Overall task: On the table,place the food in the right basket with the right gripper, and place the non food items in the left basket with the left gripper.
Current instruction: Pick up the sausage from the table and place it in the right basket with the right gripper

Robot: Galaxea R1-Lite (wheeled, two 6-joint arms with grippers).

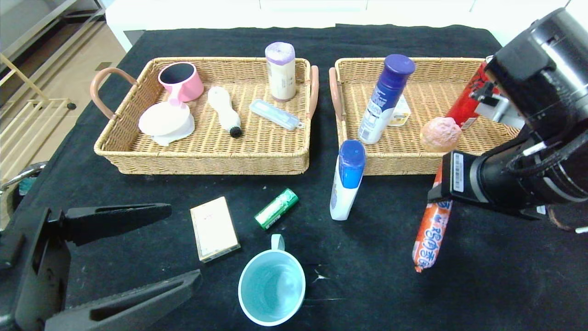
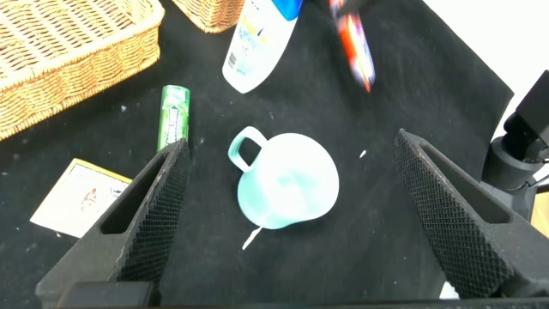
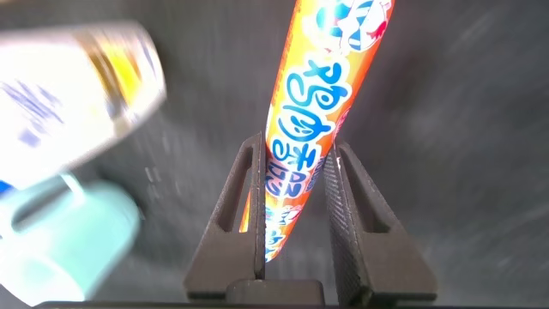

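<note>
Your right gripper [image 3: 294, 215] is clenched on one end of the sausage [image 1: 431, 234], the single orange-wrapped stick in the scene. In the head view it is held at about 4 o'clock over the table [image 1: 482, 285], just in front of the right basket [image 1: 459, 69]. Its long axis runs from near 12 to near 6 o'clock, tilted slightly, with the far end in the fingers and the free end pointing back toward you. Whether that free end touches the cloth cannot be told.

Your left gripper [image 1: 147, 248] hangs at 8 o'clock with its fingers spread wide and nothing between them; in the left wrist view they straddle the air above the teal cup [image 2: 287, 182].

You have two baskets. The left basket [image 1: 138, 156] holds five things: a pink cup [image 1: 181, 80], a white lid [image 1: 165, 122], a white brush [image 1: 223, 110], a flat pale case [image 1: 274, 115] and a purple-capped can [image 1: 280, 71]. The right one holds a dark-capped bottle [image 1: 385, 99], a small tub [image 1: 400, 112], a round pink bun [image 1: 440, 133] and a red packet [image 1: 466, 99].

Loose on the cloth you have one small box [image 1: 214, 228], one green tube [image 1: 276, 208] and one blue-capped bottle [image 1: 347, 181] standing in front of the right basket.
</note>
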